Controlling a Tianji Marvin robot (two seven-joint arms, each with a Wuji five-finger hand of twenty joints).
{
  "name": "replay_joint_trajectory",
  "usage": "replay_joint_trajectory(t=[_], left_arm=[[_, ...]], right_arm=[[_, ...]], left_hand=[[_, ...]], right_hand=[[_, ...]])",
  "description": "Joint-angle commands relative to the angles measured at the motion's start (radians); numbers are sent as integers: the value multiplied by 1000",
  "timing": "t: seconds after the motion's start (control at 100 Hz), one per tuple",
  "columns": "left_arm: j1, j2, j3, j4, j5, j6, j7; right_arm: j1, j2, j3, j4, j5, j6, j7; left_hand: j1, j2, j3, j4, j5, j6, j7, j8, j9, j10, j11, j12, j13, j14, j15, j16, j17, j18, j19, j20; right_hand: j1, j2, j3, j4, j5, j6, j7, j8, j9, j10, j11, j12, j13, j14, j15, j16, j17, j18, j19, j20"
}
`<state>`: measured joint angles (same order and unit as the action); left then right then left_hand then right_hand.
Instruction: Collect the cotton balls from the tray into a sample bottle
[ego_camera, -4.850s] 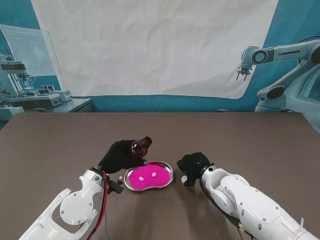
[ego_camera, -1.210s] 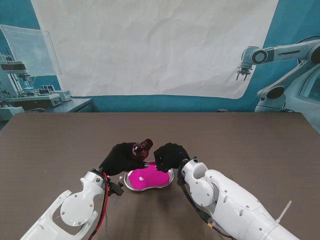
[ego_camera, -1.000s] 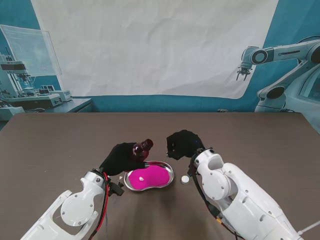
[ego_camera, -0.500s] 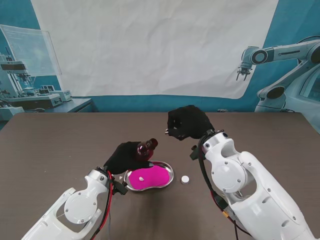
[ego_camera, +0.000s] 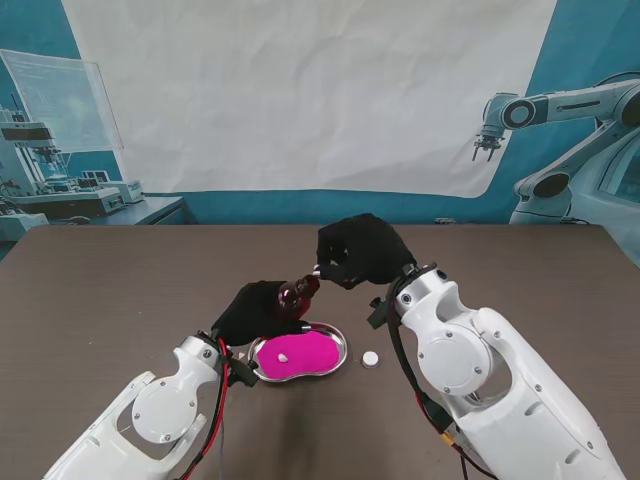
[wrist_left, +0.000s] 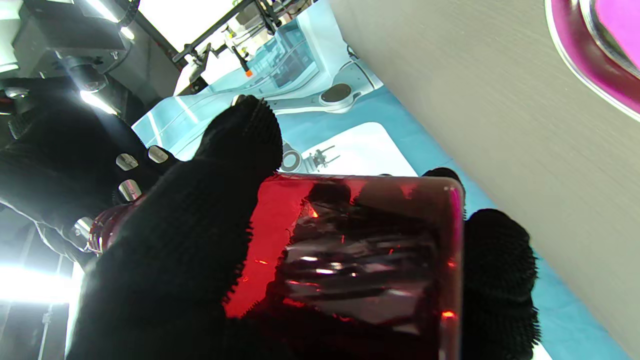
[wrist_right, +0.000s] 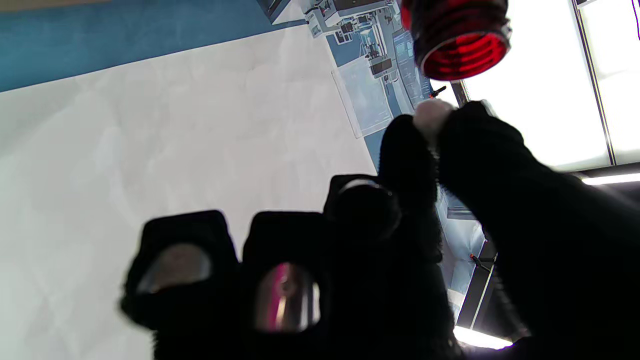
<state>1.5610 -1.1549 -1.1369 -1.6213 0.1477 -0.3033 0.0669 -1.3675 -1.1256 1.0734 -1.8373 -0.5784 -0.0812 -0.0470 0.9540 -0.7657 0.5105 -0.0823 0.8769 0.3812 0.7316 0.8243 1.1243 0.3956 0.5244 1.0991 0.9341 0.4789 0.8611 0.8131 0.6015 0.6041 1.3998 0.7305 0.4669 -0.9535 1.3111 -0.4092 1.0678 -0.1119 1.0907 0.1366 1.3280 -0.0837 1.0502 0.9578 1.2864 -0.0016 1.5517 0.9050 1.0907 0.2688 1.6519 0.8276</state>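
Two black-gloved robot hands meet above a dark brown worktop (ego_camera: 120, 280). The left robot hand (ego_camera: 258, 308) is wrapped around a red see-through bottle (ego_camera: 296, 292), which tilts with its open mouth pointing up and toward the right robot hand; in the left wrist view the bottle (wrist_left: 360, 255) fills the palm, with gloved fingers (wrist_left: 235, 150) closed over its side. The right robot hand (ego_camera: 358, 250) is raised off the worktop, just beside the bottle's mouth, and pinches a small white cotton ball (ego_camera: 316, 270) between thumb and forefinger. The right wrist view shows that cotton ball (wrist_right: 431, 116) caught at the fingertips, close to the threaded red mouth of the bottle (wrist_right: 457, 42) but not inside it, while the other fingers (wrist_right: 175, 260) curl loosely. Nearer to the robot than the bottle, a shiny kidney-shaped metal tray (ego_camera: 335, 358) with a bright pink inside lies flat on the worktop, and one cotton ball (ego_camera: 284, 357) rests on the pink surface toward its left half. Just right of the tray, apart from its rim, a small round white object (ego_camera: 370, 358) lies on the worktop; what it is cannot be made out.
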Motion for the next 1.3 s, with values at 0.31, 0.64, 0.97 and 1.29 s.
replay_joint_trajectory(t=[0.31, 0.64, 0.97, 1.29], left_arm=[[-3, -6, 2, 0, -2, -2, -16], [-5, -6, 4, 2, -3, -7, -14], [9, -5, -3, -20, 0, -27, -11], [14, -2, -6, -30, 3, -36, -17]], right_arm=[[-13, -4, -29, 7, -3, -23, 9], [-5, -2, -42, 23, -12, -31, 11], [-3, 4, -30, 20, -21, -33, 37], [-9, 9, -8, 9, -16, -36, 60]], left_hand=[[277, 462, 363, 14, 158, -110, 186, 20, 71, -17, 25, 15, 57, 40, 128, 42, -14, -86, 86, 37], [277, 462, 363, 14, 158, -111, 186, 20, 72, -16, 25, 14, 56, 40, 128, 42, -14, -86, 86, 37], [277, 462, 364, 14, 158, -111, 188, 21, 72, -17, 26, 15, 57, 38, 130, 43, -11, -88, 88, 37], [276, 463, 364, 15, 158, -112, 188, 21, 72, -19, 26, 14, 58, 36, 129, 42, -11, -88, 88, 37]], right_hand=[[24, 12, 1, 34, 2, 15, 15, 35, 16, -7, 18, 11, 29, -32, 52, 19, 25, 1, 69, -9], [5, 39, -16, 34, -22, 26, -19, -8, 3, -4, -24, -9, 28, -20, 39, 14, 9, 8, 59, -9], [-4, 99, -17, 48, -71, 50, -48, -33, -39, -1, -46, -18, 29, -21, 18, 5, -15, 4, 49, -4], [-13, 165, -10, 64, -108, 70, -65, -35, -74, 3, -54, -25, 28, -21, -5, -6, -42, -4, 43, 4]])
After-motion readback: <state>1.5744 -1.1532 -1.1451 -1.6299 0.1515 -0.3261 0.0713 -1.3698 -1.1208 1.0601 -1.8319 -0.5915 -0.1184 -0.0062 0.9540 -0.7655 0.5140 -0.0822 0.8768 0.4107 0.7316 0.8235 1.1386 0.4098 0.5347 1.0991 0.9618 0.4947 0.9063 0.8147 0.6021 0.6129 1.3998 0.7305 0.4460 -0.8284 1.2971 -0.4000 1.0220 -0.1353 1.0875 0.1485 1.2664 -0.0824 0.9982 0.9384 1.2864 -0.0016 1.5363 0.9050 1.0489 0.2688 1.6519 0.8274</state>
